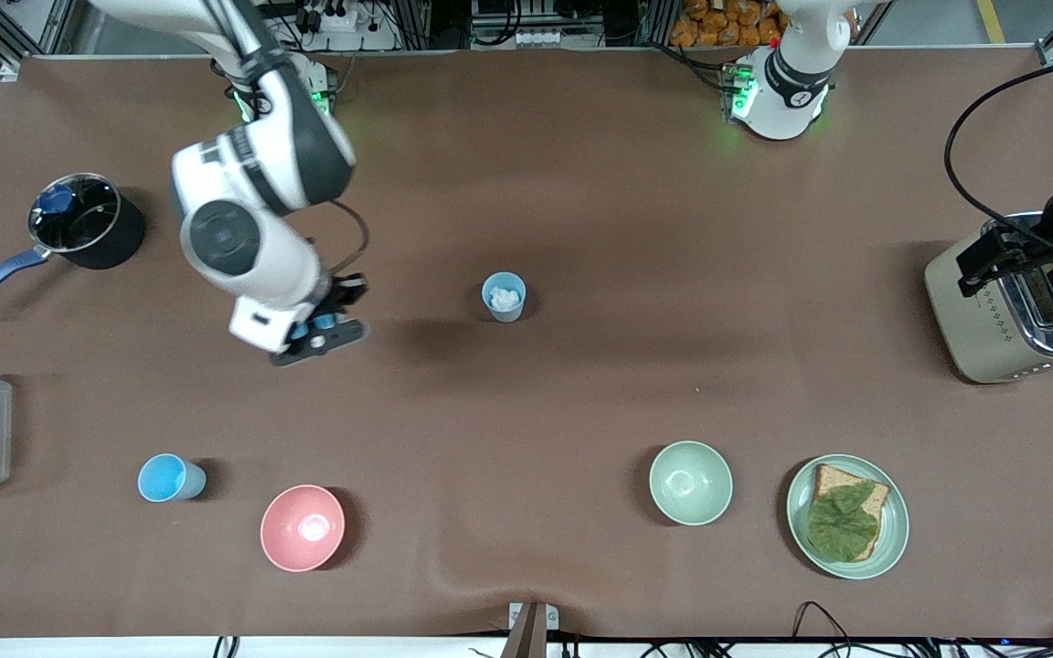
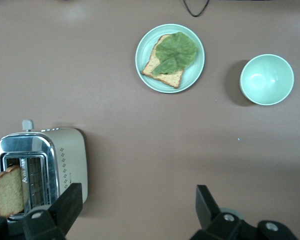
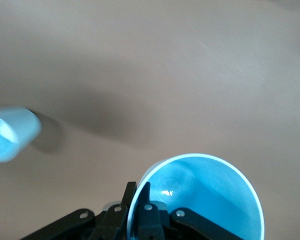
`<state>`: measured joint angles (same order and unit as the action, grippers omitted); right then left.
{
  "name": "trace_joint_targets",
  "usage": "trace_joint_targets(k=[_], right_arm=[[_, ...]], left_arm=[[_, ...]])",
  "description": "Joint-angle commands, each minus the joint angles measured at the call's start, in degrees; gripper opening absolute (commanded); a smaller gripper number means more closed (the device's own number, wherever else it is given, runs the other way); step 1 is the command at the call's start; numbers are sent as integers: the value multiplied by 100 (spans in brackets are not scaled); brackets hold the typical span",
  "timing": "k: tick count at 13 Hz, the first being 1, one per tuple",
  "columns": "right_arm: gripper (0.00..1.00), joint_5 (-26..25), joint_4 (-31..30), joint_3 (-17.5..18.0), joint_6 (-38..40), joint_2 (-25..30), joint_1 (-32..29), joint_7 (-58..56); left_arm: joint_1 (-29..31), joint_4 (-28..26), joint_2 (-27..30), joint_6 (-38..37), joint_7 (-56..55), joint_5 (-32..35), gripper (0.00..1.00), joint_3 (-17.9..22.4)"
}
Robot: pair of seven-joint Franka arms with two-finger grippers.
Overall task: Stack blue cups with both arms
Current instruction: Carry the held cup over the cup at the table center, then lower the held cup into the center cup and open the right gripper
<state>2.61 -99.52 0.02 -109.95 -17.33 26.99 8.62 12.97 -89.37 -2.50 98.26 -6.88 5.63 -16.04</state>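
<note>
While the right gripper hangs over the bare surface toward the right arm's end, its fingers are closed on the rim of one blue cup, one inside the wall and one outside. The cup is off the surface, and its bright blue interior faces the right wrist camera.

A second blue cup stands upright near the middle of the surface and has something white inside it. A third blue cup sits nearer the front camera, toward the right arm's end, just beside the pink bowl. It stands upright. One further cup shows at the edge of the right wrist view, and I cannot tell which of the two it is.

The left gripper is over the toaster at the left arm's end. Its fingers are spread wide with nothing between them. A slice of bread stands in the toaster slot.

The pale green bowl and a plate with bread and a leaf lie nearer the front camera.
</note>
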Motion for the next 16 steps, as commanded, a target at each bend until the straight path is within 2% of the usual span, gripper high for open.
trace_joint_targets(k=[1, 3, 4, 5, 7, 8, 10, 16], right_arm=[[0, 352, 135, -90, -613, -366, 559, 1364], [0, 442, 135, -90, -948, -499, 833, 2193], [0, 486, 144, -90, -1036, -543, 930, 2493], [0, 538, 144, -90, -1237, -639, 1044, 2748], [0, 556, 144, -90, -1633, -850, 1325, 3398], [0, 565, 205, -90, -1774, -973, 1405, 3679], [0, 565, 546, -90, -1776, -1245, 1527, 4225], [0, 767, 575, -90, -1749, -1449, 1800, 4692]], left_arm=[[136, -177, 189, -70, 213, -325, 100, -22], [-109, -256, 267, -70, 214, -352, 100, 127], [-363, -352, 311, -61, 213, -361, 100, 354], [-696, -397, 347, -70, 205, -361, 100, 670], [-1688, -467, 443, -70, 213, -361, 100, 1713], [-1919, -546, 504, -79, 213, -361, 100, 1971], [-1904, -634, 531, -88, 205, -361, 100, 1965], [-1912, -661, 531, -166, 196, -361, 100, 1965]])
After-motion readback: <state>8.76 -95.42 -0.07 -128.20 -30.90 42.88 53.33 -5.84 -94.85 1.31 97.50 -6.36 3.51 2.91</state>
